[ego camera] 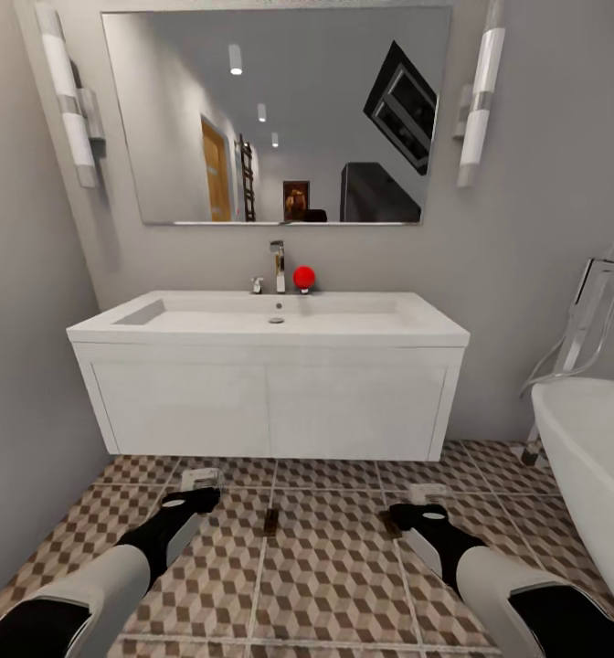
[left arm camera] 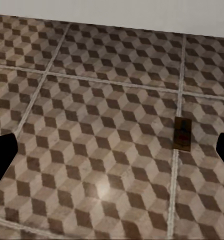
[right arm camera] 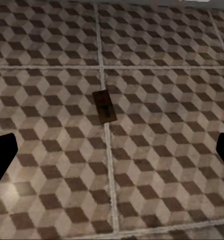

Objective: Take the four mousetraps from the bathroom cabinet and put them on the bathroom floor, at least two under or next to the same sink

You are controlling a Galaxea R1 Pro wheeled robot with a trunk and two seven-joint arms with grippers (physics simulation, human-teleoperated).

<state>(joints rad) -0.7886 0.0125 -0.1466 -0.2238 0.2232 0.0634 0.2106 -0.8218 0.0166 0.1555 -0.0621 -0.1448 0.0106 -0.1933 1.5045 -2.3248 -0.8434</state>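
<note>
The robot is facing the white vanity sink [ego camera: 269, 322] over the bathroom floor [ego camera: 325, 585]. Two mousetraps are lying flat before it, one [ego camera: 270, 521] between the arms, another [ego camera: 389, 524] by the right gripper [ego camera: 415, 514]. Both grippers, the left gripper [ego camera: 197, 498] included, are hanging released and empty. Placing appears under way; next likely means fetching the remaining traps.

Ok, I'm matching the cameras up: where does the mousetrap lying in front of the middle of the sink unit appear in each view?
Head view: the mousetrap lies lower centre, on a lengthwise tile joint.
Left wrist view: right of centre, on the same joint.
Right wrist view: the trap there is the other mousetrap, which sits further right in the head view.
Shared landmark: the crosswise grout line just beyond both traps.
</note>
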